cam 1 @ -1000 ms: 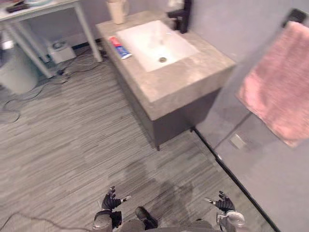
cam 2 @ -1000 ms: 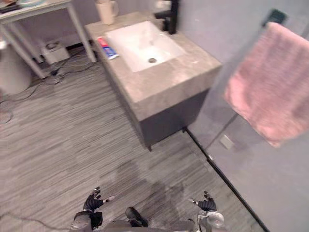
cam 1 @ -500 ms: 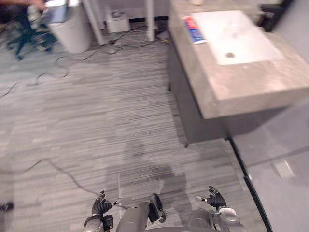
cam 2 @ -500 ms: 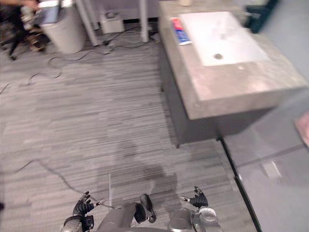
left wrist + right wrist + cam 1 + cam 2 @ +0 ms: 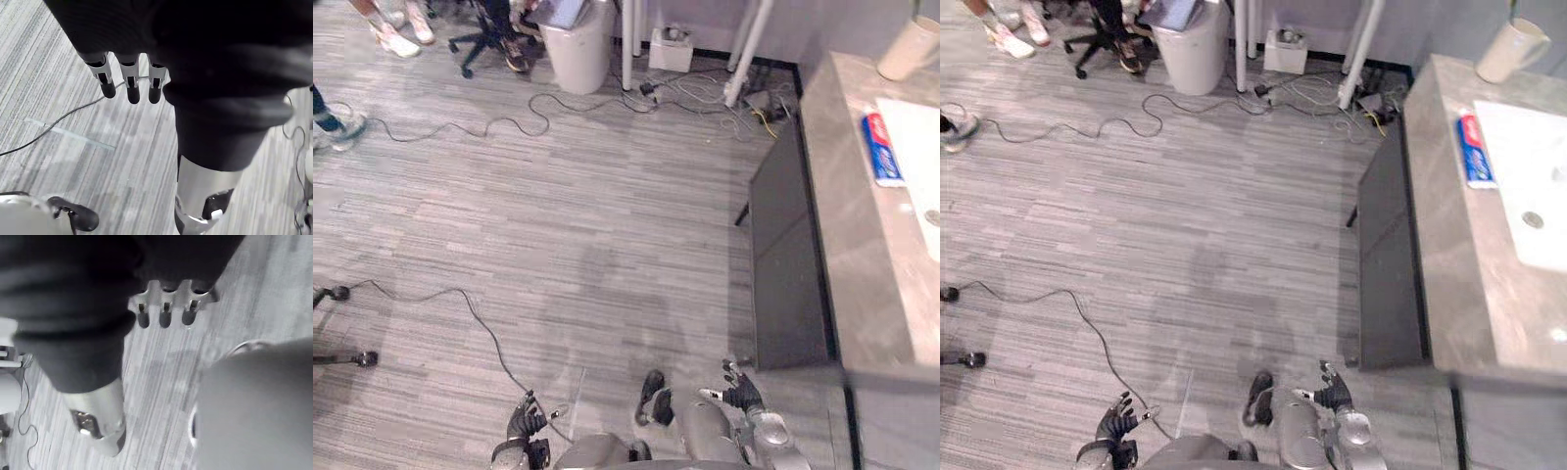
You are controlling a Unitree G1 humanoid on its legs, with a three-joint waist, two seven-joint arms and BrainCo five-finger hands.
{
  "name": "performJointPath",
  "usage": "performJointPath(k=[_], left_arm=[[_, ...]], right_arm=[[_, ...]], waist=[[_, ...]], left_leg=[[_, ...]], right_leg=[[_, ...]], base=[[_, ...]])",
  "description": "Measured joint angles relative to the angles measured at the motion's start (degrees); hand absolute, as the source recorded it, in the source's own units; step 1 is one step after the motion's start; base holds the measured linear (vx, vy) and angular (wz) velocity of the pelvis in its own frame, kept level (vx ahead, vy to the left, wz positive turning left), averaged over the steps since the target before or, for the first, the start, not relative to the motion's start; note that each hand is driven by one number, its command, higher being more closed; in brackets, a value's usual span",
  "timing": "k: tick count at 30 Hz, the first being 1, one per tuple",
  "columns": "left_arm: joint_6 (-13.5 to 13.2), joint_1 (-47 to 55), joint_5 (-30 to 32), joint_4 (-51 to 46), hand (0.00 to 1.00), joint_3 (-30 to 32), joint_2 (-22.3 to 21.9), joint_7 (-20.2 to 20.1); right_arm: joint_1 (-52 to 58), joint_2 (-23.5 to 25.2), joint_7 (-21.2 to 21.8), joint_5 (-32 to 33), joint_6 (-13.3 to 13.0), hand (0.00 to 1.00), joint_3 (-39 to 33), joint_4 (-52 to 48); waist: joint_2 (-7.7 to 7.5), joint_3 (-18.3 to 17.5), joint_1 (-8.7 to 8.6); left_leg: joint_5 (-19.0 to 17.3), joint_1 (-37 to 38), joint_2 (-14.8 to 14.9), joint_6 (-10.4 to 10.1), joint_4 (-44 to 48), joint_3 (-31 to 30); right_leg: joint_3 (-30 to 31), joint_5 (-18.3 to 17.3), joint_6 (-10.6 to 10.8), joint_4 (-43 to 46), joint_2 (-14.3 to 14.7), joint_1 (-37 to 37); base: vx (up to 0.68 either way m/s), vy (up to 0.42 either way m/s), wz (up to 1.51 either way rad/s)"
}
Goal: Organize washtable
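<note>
The washtable (image 5: 862, 255) has a grey stone top and stands at the right edge. A white basin (image 5: 1538, 176) is set into it. Beside the basin lies a red and blue toothpaste tube (image 5: 881, 162). A beige cup (image 5: 1511, 49) stands upright at the top's far corner. My left hand (image 5: 524, 423) hangs low over the floor at the bottom, fingers (image 5: 128, 88) straight and holding nothing. My right hand (image 5: 739, 392) hangs near the cabinet's near corner, fingers (image 5: 165, 316) relaxed and empty. Both hands are well short of the washtable's top.
The dark cabinet side (image 5: 783, 264) faces the open grey floor. At the back stand a pale bin (image 5: 576, 49), white table legs (image 5: 749, 54), a small white box (image 5: 671, 49) and an office chair (image 5: 484, 39). Cables (image 5: 509, 122) trail across the floor. People's feet (image 5: 396, 29) show far left.
The camera has swung left, so the washtable has slid to the right edge and the pink towel has left the picture. Both hands stay low and open.
</note>
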Motion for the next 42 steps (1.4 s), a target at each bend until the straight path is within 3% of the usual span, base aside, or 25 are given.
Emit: performJointPath(k=[3,6,7,8,9,12,14,15,17,18,19,20,21,24,25,26,27,28,30,32,34,36,38,39,42], left_arm=[[-0.2,-1.3,0.0,-1.8,0.00,0.0,-0.6,-0.1],[-0.2,-1.9,0.1,-2.5,0.00,1.3,-2.2,-0.2],[-0.2,-1.8,0.1,-2.5,0.00,1.8,-3.1,-0.2],[-0.2,-1.6,0.1,-2.6,0.00,1.8,-3.8,-0.2],[-0.2,-1.8,-0.2,-2.5,0.00,2.5,-4.1,0.0],[-0.9,-1.9,-0.2,-3.1,0.00,3.8,-3.0,0.0],[-0.9,-1.4,0.0,-2.8,0.00,3.6,-3.1,-0.1],[-0.9,-1.2,0.0,-3.1,0.00,3.2,-3.0,-0.1],[-0.8,-1.1,0.0,-2.6,0.00,1.6,-2.8,-0.1],[-0.7,-0.8,0.0,-2.5,0.00,0.0,-2.2,-0.1],[-0.7,-0.6,0.0,-2.5,0.00,-0.7,-1.9,-0.1],[-0.7,-0.5,0.0,-2.4,0.00,-1.3,-1.6,0.0],[-0.9,-0.4,0.0,-2.0,0.00,-1.3,-1.1,0.0],[-1.0,-3.2,-0.1,1.0,0.00,-2.1,0.5,0.0],[-1.0,-3.4,-0.1,1.4,0.00,-2.7,0.9,0.0],[-1.0,-3.3,-0.1,2.1,0.00,-3.2,1.6,0.0],[-0.8,-3.2,-0.1,3.3,0.00,-3.3,2.1,-0.1],[-0.6,-3.1,-0.1,3.8,0.00,-3.3,0.7,0.0],[-0.7,-3.2,0.0,3.8,0.00,-4.4,-0.6,-0.1],[-0.9,-4.4,0.1,3.6,0.00,-5.3,-0.2,-0.2],[-0.9,-4.3,0.5,3.3,0.00,-5.5,-0.2,-0.3],[-0.9,-3.0,0.5,2.6,0.00,-5.7,-0.3,-0.5],[-0.9,-2.0,0.5,1.8,0.00,-5.7,-0.4,-1.0],[-0.9,-1.8,0.5,1.4,0.00,-5.7,-0.4,-1.2],[-1.0,-1.5,0.5,0.5,0.00,-5.4,-0.4,-1.2]], right_arm=[[1.6,0.7,-0.1,0.1,0.0,0.00,-0.5,-1.4],[3.2,0.7,-0.1,0.2,0.3,0.00,-1.1,-2.4],[3.9,0.7,-0.1,0.2,0.4,0.00,-1.1,-2.6],[4.7,0.2,-0.1,0.2,0.4,0.00,-1.1,-3.1],[4.5,0.4,0.0,0.2,0.9,0.00,-0.9,-2.6],[4.1,2.5,0.0,0.2,0.3,0.00,1.1,-5.5],[4.1,2.9,0.1,0.2,-0.5,0.00,1.1,-6.0],[4.2,2.9,0.1,0.1,-0.7,0.00,1.0,-6.1],[3.7,3.2,0.1,0.1,-0.7,0.00,1.0,-6.2],[3.7,3.3,0.2,0.0,-0.7,0.00,1.2,-6.2],[3.8,3.2,0.2,0.0,-0.7,0.00,1.2,-6.2],[4.0,3.2,0.2,-0.2,-0.7,0.00,1.3,-4.8],[3.4,3.1,0.5,-0.4,-0.9,0.00,1.5,-3.3],[-1.6,2.1,1.2,-0.8,-0.9,0.00,1.5,3.0],[-2.1,1.8,1.2,-0.9,-0.9,0.00,1.5,4.0],[-2.7,1.4,1.2,-0.9,-0.9,0.00,1.5,5.1],[-2.7,0.7,1.2,-0.9,-1.0,0.00,1.4,6.0],[-3.4,-0.6,1.2,-0.9,-1.0,0.00,1.4,6.4],[-3.3,-3.5,1.1,-0.8,-1.2,0.00,0.2,6.4],[-3.1,-3.6,1.1,-0.9,-1.1,0.00,-1.5,6.5],[-2.7,-3.6,1.0,-0.8,-1.1,0.00,-1.3,6.6],[-2.2,-3.7,1.0,-0.7,-1.1,0.00,-1.0,6.6],[-2.1,-3.6,1.0,-0.6,-1.1,0.00,-1.4,6.7],[-2.0,-3.7,0.9,-0.4,-1.0,0.00,-1.9,6.9],[-2.1,-3.6,0.8,-0.3,-0.7,0.00,-3.3,8.0]], waist=[[-0.39,-0.5,0.27],[-1.31,-0.5,1.09],[-0.73,-0.8,1.74],[0.65,-1.5,2.31],[-1.38,-1.7,2.50],[-3.70,-3.0,3.02],[-4.03,-3.6,3.40],[-3.77,-3.6,3.96],[-3.57,-3.5,4.09],[-3.62,-3.4,3.95],[-3.39,-3.3,3.69],[-2.93,-3.2,2.27],[-2.51,-3.3,2.15],[-2.29,-3.2,0.64],[-2.29,-3.2,0.55],[-2.68,-3.2,0.55],[-4.19,-3.0,0.23],[-1.74,-2.3,0.25],[0.90,-2.6,-1.50],[0.77,-2.7,-2.09],[0.60,-2.5,-2.33],[0.44,-2.2,-1.86],[0.38,-2.0,-1.52],[0.29,-1.9,-1.43],[0.10,-1.8,-0.54]], left_leg=[[0.0,-5.7,5.4,0.0,-5.1,-1.0],[0.8,-11.5,3.8,-1.2,-16.9,-4.4],[3.7,-12.1,2.2,-3.7,-26.4,-8.2],[8.1,-11.7,1.9,-4.1,-33.3,-10.8],[13.3,-10.8,0.5,-2.2,-32.3,-9.8],[9.3,-10.6,0.3,-1.6,-27.3,-7.0],[7.2,-9.0,0.5,0.0,-25.2,-5.9],[4.5,-6.4,0.7,-0.6,-26.5,-3.7],[1.8,-3.2,1.0,-0.1,-28.5,0.8],[1.1,-0.3,0.5,0.0,-30.0,4.1],[0.7,1.3,0.4,0.0,-30.6,5.4],[0.3,4.4,0.3,-0.3,-32.2,7.8],[0.7,6.6,0.3,-0.6,-33.9,9.8],[2.8,7.8,1.5,-2.3,-38.2,12.0],[3.1,7.9,1.6,-2.7,-38.7,12.3],[3.4,8.6,1.2,-3.3,-38.9,12.2],[3.3,10.5,-0.5,-3.9,-39.4,10.3],[3.6,11.8,0.9,-4.7,-40.2,8.2],[4.4,13.4,1.3,-6.2,-43.3,4.9],[5.8,13.0,2.5,-8.7,-40.6,3.9],[7.9,9.7,6.6,-10.7,-27.4,1.1],[11.8,6.4,9.6,-10.9,-15.1,-2.3],[10.2,3.3,9.3,-9.1,-9.6,-3.6],[8.7,1.1,8.1,-7.3,-10.1,-3.4],[7.2,-2.6,3.8,-6.3,-21.4,-5.3]], right_leg=[[4.5,-1.5,3.3,-1.8,-3.2,4.1],[7.9,-2.6,7.3,-3.3,-7.5,7.3],[9.6,-4.0,10.0,-2.7,-8.8,8.0],[10.4,-5.0,11.7,-2.2,-8.4,7.8],[13.2,-6.3,13.6,-1.4,-10.4,8.4],[16.2,-4.2,12.6,-3.0,-9.0,6.2],[19.4,-2.2,12.0,-3.1,-9.3,6.1],[21.3,-1.3,12.4,-1.1,-9.4,4.8],[22.3,-1.5,13.3,9.0,-10.0,-1.4],[20.9,0.2,15.1,17.3,-11.3,-6.5],[19.2,1.2,15.2,20.4,-12.2,-8.0],[14.4,2.4,14.1,23.3,-14.2,-8.9],[8.4,0.4,12.4,23.6,-16.1,-9.6],[-7.1,-1.9,10.1,17.2,-15.6,-12.7],[-9.5,-1.4,9.5,14.9,-15.3,-13.5],[-11.9,1.6,7.4,9.3,-13.9,-13.7],[-11.9,7.9,1.9,4.7,-13.3,-12.3],[-12.2,8.4,1.1,4.9,-11.9,-11.4],[-12.3,5.2,1.8,4.8,-10.1,-10.9],[-12.2,3.1,2.2,5.4,-9.7,-10.7],[-11.5,2.4,2.3,2.2,-7.1,-6.6],[-9.3,2.5,1.5,-2.0,-4.4,-1.6],[-6.3,2.5,1.5,-4.7,-3.0,1.0],[-4.3,2.5,1.4,-6.1,-2.7,2.2],[1.4,2.5,1.4,-6.8,-2.9,3.2]], base=[[0.47,0.248,-0.67],[0.39,0.369,-0.55],[0.40,0.471,-0.61],[0.46,0.579,-0.72],[0.35,0.418,-0.50],[0.27,0.264,-0.68],[0.19,0.214,-1.09],[0.15,0.253,-1.40],[0.09,0.195,-1.44],[0.05,0.110,-1.02],[0.10,0.128,-1.06],[0.16,0.122,-0.87],[0.16,0.088,-0.83],[0.15,-0.047,-0.47],[0.15,-0.099,-0.24],[0.18,-0.119,-0.28],[0.25,-0.142,-0.44],[0.28,-0.159,-0.40],[0.26,-0.144,-0.24],[0.17,-0.134,-0.07],[0.12,-0.188,-0.24],[0.12,-0.154,-0.66],[0.16,-0.081,-0.81],[0.16,-0.021,-0.72],[0.20,0.042,-0.94]])
